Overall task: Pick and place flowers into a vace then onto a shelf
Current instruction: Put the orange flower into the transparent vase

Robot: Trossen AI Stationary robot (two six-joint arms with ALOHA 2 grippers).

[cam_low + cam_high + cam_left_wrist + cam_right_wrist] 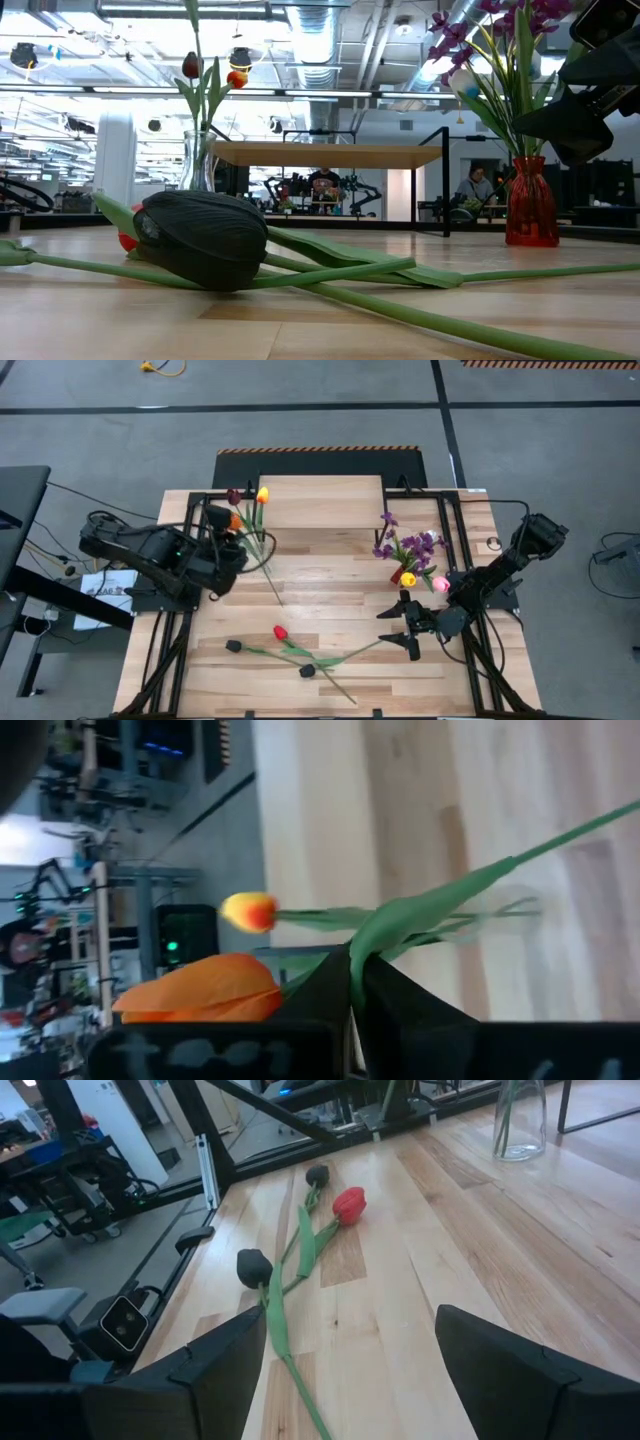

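Holding an orange tulip (pixel 200 1000) clamped in my left gripper (pixel 222 535) beside the clear vase (pixel 199 160); my right gripper (pixel 410 628) hangs spread apart over the counter (pixel 330 580), where a red tulip (pixel 280 632) and two black ones lie unpicked

Wooden table (pixel 330 575), loose flowers (pixel 290 650)

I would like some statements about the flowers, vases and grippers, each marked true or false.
1. The left gripper is shut on the orange flower. True.
2. The right gripper is shut. False: it is open and holds nothing.
3. The red vase holds purple flowers. True.
4. The red flower stands in the clear vase. False: it lies on the table.
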